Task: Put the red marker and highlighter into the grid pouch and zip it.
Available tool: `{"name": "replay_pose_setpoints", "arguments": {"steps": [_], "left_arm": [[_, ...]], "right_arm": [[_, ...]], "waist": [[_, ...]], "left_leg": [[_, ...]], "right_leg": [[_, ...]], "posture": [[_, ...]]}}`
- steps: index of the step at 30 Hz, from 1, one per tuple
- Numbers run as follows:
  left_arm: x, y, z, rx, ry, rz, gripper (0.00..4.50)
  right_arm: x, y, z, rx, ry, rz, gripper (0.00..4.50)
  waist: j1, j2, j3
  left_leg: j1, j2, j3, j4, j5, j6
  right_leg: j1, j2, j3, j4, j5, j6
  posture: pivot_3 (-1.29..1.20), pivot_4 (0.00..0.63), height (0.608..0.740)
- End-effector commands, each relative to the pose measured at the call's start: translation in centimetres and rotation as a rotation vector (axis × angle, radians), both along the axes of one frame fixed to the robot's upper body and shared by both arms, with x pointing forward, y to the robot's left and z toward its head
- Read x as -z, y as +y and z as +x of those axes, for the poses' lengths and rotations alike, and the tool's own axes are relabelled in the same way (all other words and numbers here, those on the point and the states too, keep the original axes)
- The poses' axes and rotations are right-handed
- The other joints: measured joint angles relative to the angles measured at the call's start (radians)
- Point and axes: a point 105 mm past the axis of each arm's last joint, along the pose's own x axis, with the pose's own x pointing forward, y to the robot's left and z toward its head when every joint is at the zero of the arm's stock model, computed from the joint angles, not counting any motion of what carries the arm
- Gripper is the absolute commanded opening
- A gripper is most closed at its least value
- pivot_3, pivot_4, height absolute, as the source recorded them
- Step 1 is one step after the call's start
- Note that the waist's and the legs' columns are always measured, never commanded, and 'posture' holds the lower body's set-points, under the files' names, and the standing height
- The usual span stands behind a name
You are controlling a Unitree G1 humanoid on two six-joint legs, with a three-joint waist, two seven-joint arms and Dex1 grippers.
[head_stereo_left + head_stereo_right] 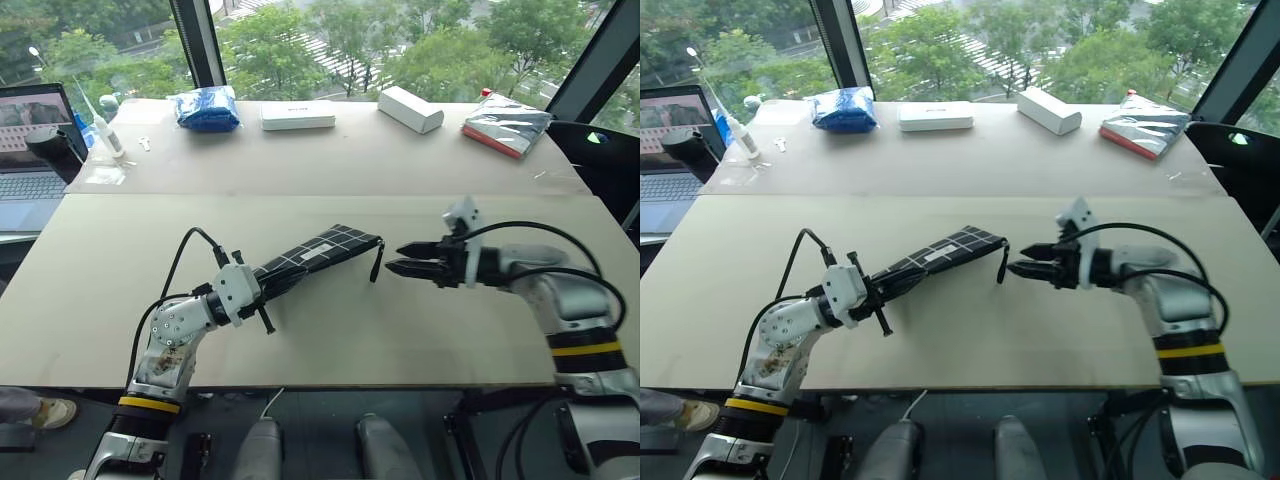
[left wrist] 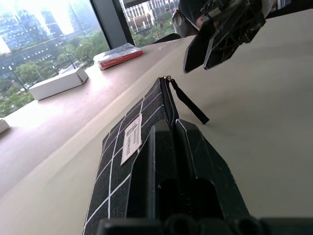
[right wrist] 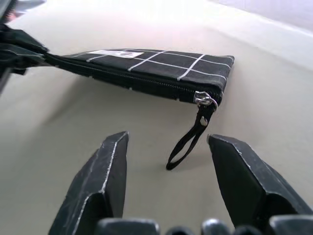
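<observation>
Grid pouch: flat black case with white grid lines, held off the tabletop by one end. Its long axis runs from the left pincer up and across toward the right pincer.

Left pincer: clamped on the near end of the pouch, pointing along the pouch's length.

Zip: appears run all the way to the far end, with the slider at that corner and the black pull loop hanging down from it.

Right pincer: fingers apart, holding nothing, just off the pouch's far end. The pull loop hangs just ahead of the gap between the fingers, clear of both.

Judgement: zipping looks finished; the right arm is the nearer one to the pull.
</observation>
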Motion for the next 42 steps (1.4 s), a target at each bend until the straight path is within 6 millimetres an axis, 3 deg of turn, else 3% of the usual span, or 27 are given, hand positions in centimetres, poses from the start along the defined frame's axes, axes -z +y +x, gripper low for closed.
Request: {"name": "replay_pose_setpoints", "arguments": {"steps": [1, 6, 10, 16, 22, 27, 30, 33, 37, 42], "left_arm": [[-1.1, -0.5, -0.2, 0.099, -0.067, 0.033, 0.00], [-1.4, -1.5, -0.8, 0.227, -0.101, 0.068, 0.00], [-1.7, -3.3, -1.8, 0.356, -0.129, 0.072, 0.00], [0.0, -3.1, -0.5, 0.386, -0.108, 0.133, 0.00], [0.6, -2.5, 1.3, 0.384, -0.136, 0.199, 0.00], [-0.3, -2.3, 2.3, 0.337, -0.104, 0.128, 1.78], [0.7, -2.1, 1.1, 0.331, -0.038, 0.128, 2.80], [0.9, -1.5, 0.4, 0.277, 0.052, 0.074, 2.80], [-0.1, 0.6, 0.8, 0.068, 0.284, -0.084, 2.80], [-0.8, 6.0, 0.5, -0.286, 0.468, -0.275, 2.80]], "right_arm": [[-2.1, -2.7, -1.6, 0.010, -0.094, 0.024, 2.80], [-1.9, -4.2, -3.8, 0.029, -0.122, 0.025, 2.80], [-1.7, -3.4, -5.1, 0.029, -0.122, 0.044, 2.80], [-2.1, -1.7, -6.4, -0.008, -0.116, 0.090, 2.80], [-1.8, -1.4, -6.9, -0.008, -0.096, 0.091, 2.80], [-1.7, -2.0, -6.5, 0.032, -0.097, 0.084, 2.83], [-1.4, -2.5, -6.1, 0.058, -0.092, 0.082, 2.83], [-1.0, -2.7, -5.7, 0.068, -0.084, 0.077, 2.83], [-0.1, -3.4, -5.2, 0.090, -0.069, 0.060, 2.83], [1.4, -4.4, -4.2, 0.136, -0.075, 0.013, 2.83]], "waist": [[-0.001, 0.000, 0.000], [-0.013, 0.000, 0.000], [-0.012, 0.000, 0.000], [-0.010, 0.000, 0.000], [-0.004, 0.000, 0.000], [-0.008, 0.000, 0.000], [-0.009, 0.000, 0.000], [-0.015, 0.000, 0.000], [-0.011, 0.000, 0.000], [-0.011, 0.000, 0.000]], "left_leg": [[0.000, 0.000, 0.000, 0.000, 0.000, 0.000], [0.001, 0.001, 0.000, -0.001, 0.000, 0.000], [0.001, 0.000, 0.001, 0.000, 0.000, 0.000], [0.001, 0.000, 0.001, 0.001, 0.000, 0.000], [0.000, 0.000, 0.000, 0.002, 0.000, 0.000], [0.000, 0.000, 0.000, 0.002, 0.000, 0.000], [0.000, 0.000, 0.000, 0.002, 0.000, 0.000], [0.001, 0.000, 0.000, 0.001, -0.001, 0.002], [0.001, 0.000, 0.000, 0.002, -0.001, 0.002], [0.001, 0.001, 0.000, 0.002, -0.001, 0.002]], "right_leg": [[0.000, 0.000, 0.000, 0.000, 0.000, 0.000], [0.000, 0.001, 0.000, 0.001, -0.001, 0.002], [0.000, 0.001, 0.001, 0.001, -0.001, 0.002], [0.001, 0.001, 0.001, 0.001, -0.002, 0.004], [0.001, 0.001, 0.001, 0.001, -0.002, 0.004], [0.001, 0.001, 0.001, 0.001, -0.002, 0.005], [0.001, 0.001, 0.001, 0.001, -0.002, 0.004], [0.001, 0.001, 0.002, 0.001, -0.001, 0.004], [0.000, 0.001, 0.002, 0.002, -0.002, 0.004], [0.001, 0.001, 0.002, 0.002, -0.005, 0.009]], "posture": [[0.00, 0.150, 0.740], [0.00, 0.150, 0.740], [0.00, 0.150, 0.740], [0.00, 0.150, 0.740], [0.00, 0.150, 0.740], [0.00, 0.150, 0.740], [0.00, 0.150, 0.740], [0.00, 0.150, 0.740], [0.00, 0.150, 0.740], [0.00, 0.150, 0.740]]}}
